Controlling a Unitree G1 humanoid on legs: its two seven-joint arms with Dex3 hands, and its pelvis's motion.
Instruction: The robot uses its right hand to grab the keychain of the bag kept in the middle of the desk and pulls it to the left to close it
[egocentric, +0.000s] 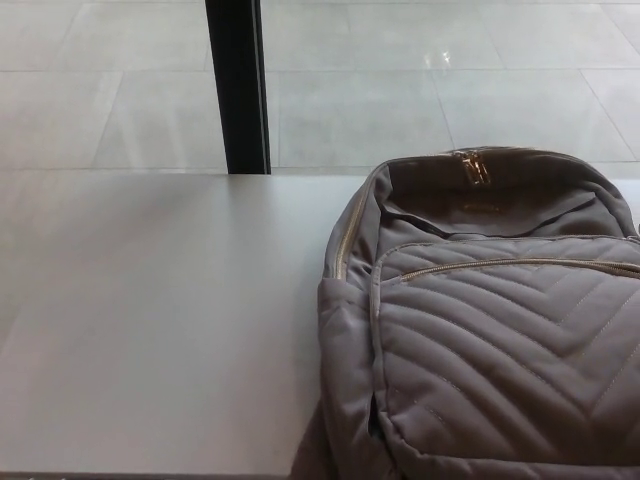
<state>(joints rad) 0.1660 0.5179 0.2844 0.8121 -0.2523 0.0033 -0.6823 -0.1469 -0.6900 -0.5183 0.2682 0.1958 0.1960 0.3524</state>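
Observation:
A taupe quilted backpack (490, 340) lies flat on the pale desk (160, 320), filling the right half of the head view and running off the right and bottom edges. Its front panel sags in shadow at the far end. A gold zip pull (472, 166) sits at the top middle of the bag. A gold zipper track (343, 240) runs down the bag's left side, and a second gold zip crosses the front pocket. Neither of my hands shows in the picture.
A black vertical post (237, 85) stands just beyond the desk's far edge, left of the bag. Behind it lies a glossy tiled floor (420, 90). The desk's near edge runs along the bottom left of the view.

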